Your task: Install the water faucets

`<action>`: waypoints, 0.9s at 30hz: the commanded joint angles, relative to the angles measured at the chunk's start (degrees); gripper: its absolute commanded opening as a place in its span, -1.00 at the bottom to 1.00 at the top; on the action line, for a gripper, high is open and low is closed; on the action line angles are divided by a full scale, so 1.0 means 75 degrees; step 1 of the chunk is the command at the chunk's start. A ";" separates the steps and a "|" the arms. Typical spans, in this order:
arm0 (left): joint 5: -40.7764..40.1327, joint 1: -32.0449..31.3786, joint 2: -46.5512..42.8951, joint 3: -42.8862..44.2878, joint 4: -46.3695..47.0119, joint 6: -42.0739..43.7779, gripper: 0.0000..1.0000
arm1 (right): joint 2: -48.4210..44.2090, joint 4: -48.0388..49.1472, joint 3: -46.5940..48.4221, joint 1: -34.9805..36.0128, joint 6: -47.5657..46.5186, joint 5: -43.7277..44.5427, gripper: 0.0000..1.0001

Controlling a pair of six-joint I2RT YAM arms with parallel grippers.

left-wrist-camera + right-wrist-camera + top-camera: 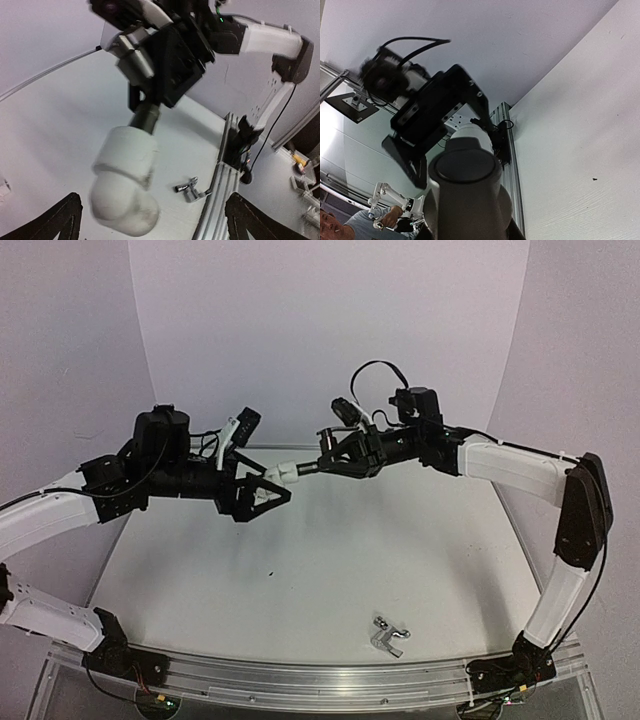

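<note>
the dark faucet [146,116], clamped in the right claw [325,464] above the tabletop [330,560], should be kept level so that the white fitting [284,473] inside the wide-open left claw [272,485] is not dropped.

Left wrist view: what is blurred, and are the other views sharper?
Left wrist: white plastic elbow fitting and black right gripper smeared, shiny chrome faucet sharper. Right wrist: the close dark grey faucet is out of focus. Top external: sharp, evenly lit.
</note>
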 commanded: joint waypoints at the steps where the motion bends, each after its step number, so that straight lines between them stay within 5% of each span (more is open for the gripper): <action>1: 0.2868 0.1160 0.0053 -0.0346 0.1543 -0.2656 0.99 | -0.0906 0.0585 0.0433 -0.0038 -0.1003 0.0051 -1.00; 7: 0.3701 0.1201 0.0400 -0.0172 0.2172 -0.3033 0.96 | -0.0878 0.0584 0.0357 -0.0025 -0.0886 0.0168 -1.00; 13: 0.3913 0.1201 0.0518 -0.0256 0.2358 -0.2905 0.67 | -0.0765 0.0596 0.0293 0.0029 -0.0588 0.0206 -1.00; 27: 0.2248 0.0834 0.0198 0.0010 0.0885 -0.0681 0.02 | -0.0436 0.0650 0.0117 0.0173 0.0710 -0.0227 -1.00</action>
